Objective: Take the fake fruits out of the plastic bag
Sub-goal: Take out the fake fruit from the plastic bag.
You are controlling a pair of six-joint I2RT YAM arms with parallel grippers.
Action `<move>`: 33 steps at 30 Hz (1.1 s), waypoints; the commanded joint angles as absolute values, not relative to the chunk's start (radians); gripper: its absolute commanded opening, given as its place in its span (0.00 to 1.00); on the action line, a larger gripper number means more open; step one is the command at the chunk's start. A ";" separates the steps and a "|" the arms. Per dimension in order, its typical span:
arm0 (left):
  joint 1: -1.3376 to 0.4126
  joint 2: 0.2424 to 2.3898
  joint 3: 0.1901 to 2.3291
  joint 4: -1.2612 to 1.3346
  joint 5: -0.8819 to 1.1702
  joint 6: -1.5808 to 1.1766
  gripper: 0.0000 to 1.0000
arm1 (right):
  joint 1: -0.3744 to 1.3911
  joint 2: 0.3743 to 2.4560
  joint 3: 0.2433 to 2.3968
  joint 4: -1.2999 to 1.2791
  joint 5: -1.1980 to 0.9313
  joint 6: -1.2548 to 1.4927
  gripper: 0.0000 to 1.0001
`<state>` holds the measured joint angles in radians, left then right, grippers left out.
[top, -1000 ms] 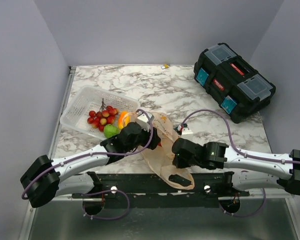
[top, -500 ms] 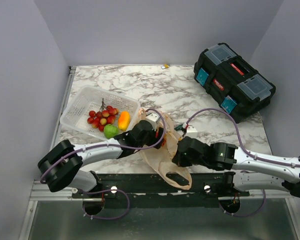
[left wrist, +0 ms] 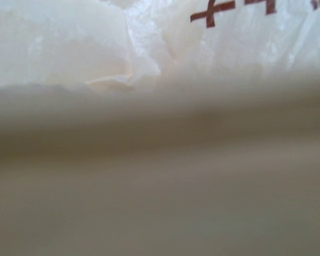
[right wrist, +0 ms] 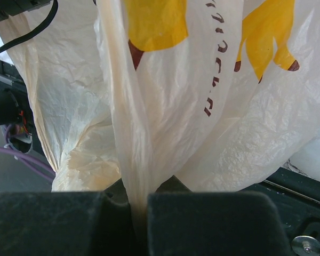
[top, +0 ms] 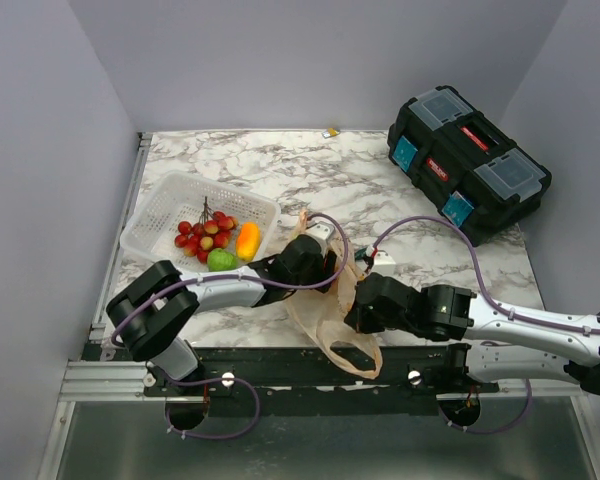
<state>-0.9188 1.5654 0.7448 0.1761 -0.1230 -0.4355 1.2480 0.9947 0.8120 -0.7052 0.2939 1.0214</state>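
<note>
A green fruit [top: 220, 261] and an orange one [top: 247, 240] already lay in the basket [top: 165, 210]. Any others were hidden inside the bag [top: 325, 320], slumped at the tabletop's [top: 310, 165] near edge. The right jaws pinched its film. The left jaws were buried in its mouth; spread or not, I could not tell.

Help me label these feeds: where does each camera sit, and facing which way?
Top external: above and behind the bases, looking down on the table, left arm, right arm and plastic bag.
Left wrist: close against bag film; none of its fingers show.
Right wrist: looks along the right gripper, shut on a bag fold.
Shared: all three show the bag.
</note>
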 commanded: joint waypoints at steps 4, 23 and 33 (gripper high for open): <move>-0.923 1.508 0.747 0.150 -0.128 -0.415 0.43 | 1.246 0.989 0.819 -0.727 0.327 1.034 0.01; -0.922 1.141 0.659 -0.015 0.091 -0.318 0.04 | 1.247 0.951 0.838 -0.770 0.406 1.039 0.01; -0.922 0.986 0.659 -0.109 0.394 -0.157 0.00 | 1.246 0.872 0.832 -0.751 0.480 1.067 0.01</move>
<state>-0.9184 1.0386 0.6521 -0.0456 0.2035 -0.2642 1.2480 0.9173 0.8124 -0.7490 0.4057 1.0389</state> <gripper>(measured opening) 0.598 0.009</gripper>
